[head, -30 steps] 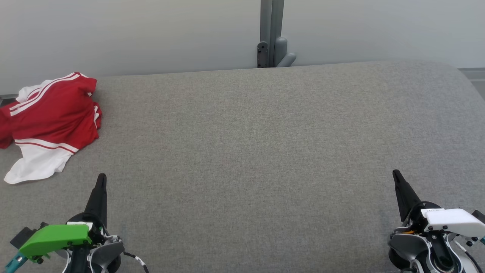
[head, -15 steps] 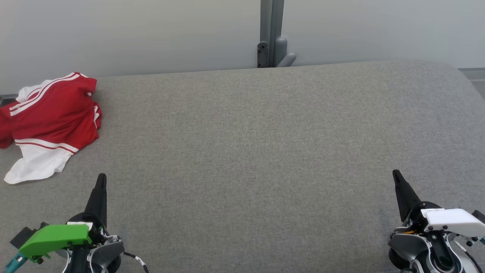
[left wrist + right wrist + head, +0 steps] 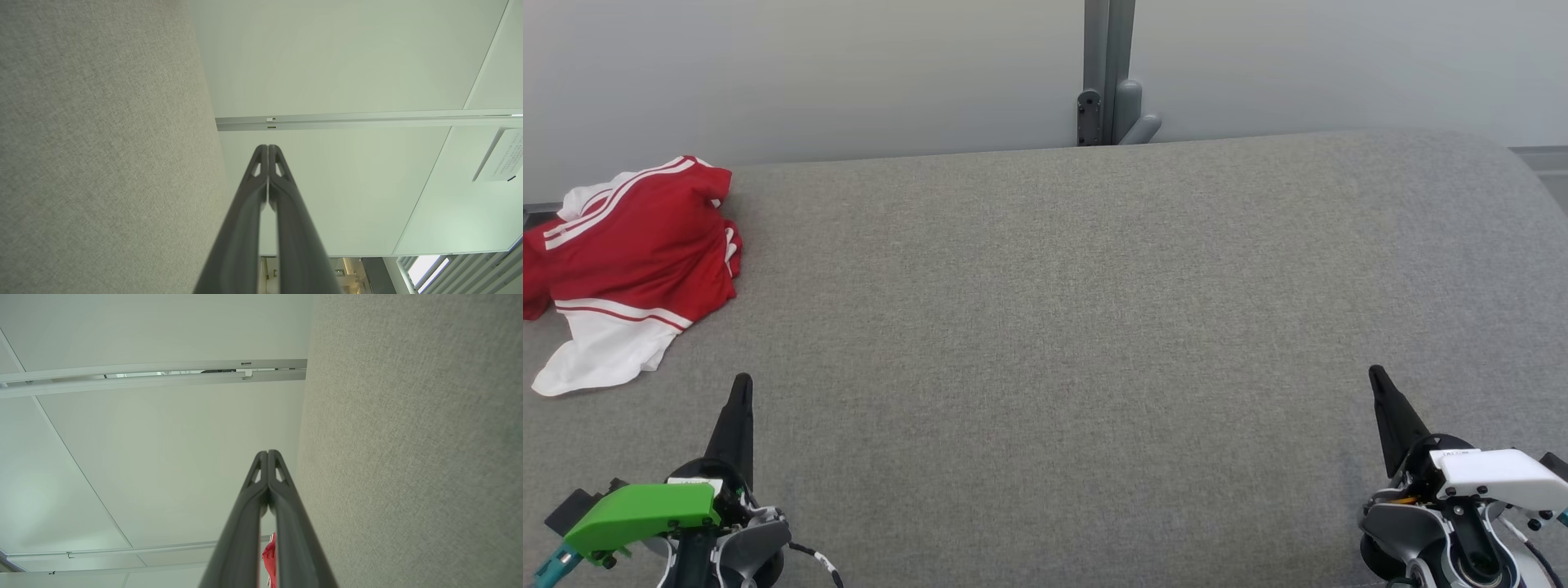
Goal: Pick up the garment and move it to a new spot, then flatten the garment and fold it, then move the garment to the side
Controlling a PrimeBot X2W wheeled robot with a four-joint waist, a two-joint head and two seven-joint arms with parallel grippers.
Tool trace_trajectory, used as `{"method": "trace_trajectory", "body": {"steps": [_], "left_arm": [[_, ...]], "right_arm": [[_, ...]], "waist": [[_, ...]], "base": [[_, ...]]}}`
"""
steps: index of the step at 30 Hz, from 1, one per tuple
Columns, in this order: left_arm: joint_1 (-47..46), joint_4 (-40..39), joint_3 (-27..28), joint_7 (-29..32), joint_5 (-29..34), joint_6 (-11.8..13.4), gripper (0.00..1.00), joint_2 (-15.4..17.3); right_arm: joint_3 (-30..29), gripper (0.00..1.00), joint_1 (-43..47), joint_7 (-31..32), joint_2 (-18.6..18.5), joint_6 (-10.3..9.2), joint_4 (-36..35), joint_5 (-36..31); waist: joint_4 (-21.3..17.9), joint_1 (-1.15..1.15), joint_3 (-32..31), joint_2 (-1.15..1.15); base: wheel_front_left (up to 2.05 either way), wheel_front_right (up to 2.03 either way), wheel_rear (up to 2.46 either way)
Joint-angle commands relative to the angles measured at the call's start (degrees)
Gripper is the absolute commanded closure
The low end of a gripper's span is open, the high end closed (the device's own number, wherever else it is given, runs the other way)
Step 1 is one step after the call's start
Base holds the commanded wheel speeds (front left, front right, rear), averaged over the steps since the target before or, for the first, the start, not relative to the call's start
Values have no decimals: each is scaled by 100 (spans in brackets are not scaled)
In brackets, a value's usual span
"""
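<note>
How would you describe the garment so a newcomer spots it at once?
A wide grey fabric-covered surface stretches before a pale wall. At its far left corner, ahead of the left gripper, lies a crumpled red sports garment. White stripes and a white hem set it apart from the plain grey cloth.

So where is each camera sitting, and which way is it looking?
Head view: on the robot's head, looking forward and down at the grey padded surface and the red-and-white garment at far left; the left gripper and right gripper show at the bottom corners.
Left wrist view: on the left wrist, looking along its shut fingers toward the pale wall.
Right wrist view: on the right wrist, looking along its shut fingers; some garment peeks between them.
Shared: head and right wrist views both see the garment.
</note>
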Motion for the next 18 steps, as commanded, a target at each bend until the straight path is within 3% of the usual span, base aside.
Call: {"method": "trace_trajectory", "body": {"steps": [1,18], "left_arm": [[-76,-19,6,-8,-11,-18,100,8],[-76,-19,6,-8,-11,-18,100,8]], "right_arm": [[-1,100,-64,-2,0,3,3,-17],[-1,100,-64,-2,-1,3,3,-17]], "waist": [[0,0,0,0],[0,0,0,0]], "base": [[0,0,0],[0,0,0]]}}
